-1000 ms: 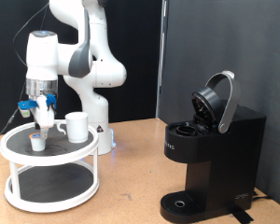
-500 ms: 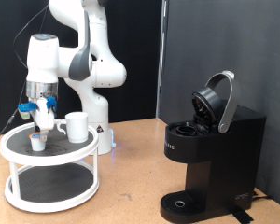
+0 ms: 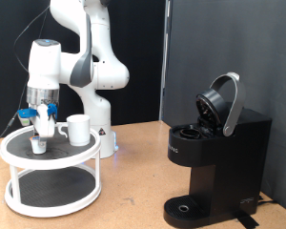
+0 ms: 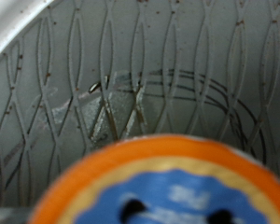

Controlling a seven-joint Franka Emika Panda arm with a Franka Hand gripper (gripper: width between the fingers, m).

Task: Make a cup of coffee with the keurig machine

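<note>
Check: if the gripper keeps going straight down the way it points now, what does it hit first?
Most likely the pod on the rack's top shelf. The gripper hangs just above it, pointing down, and the bottom of the wrist view is filled by its orange-rimmed blue lid. Exact gap is unclear.

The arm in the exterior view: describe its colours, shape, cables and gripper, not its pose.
The arm is glossy white, built of rounded, bulbous segments with grey bands at the joints. A white cylindrical hand section carries the gripper, which has blue parts and pale fingers. Thin dark cables trail beside it at the exterior view's left. No lettering is legible on it.
</note>
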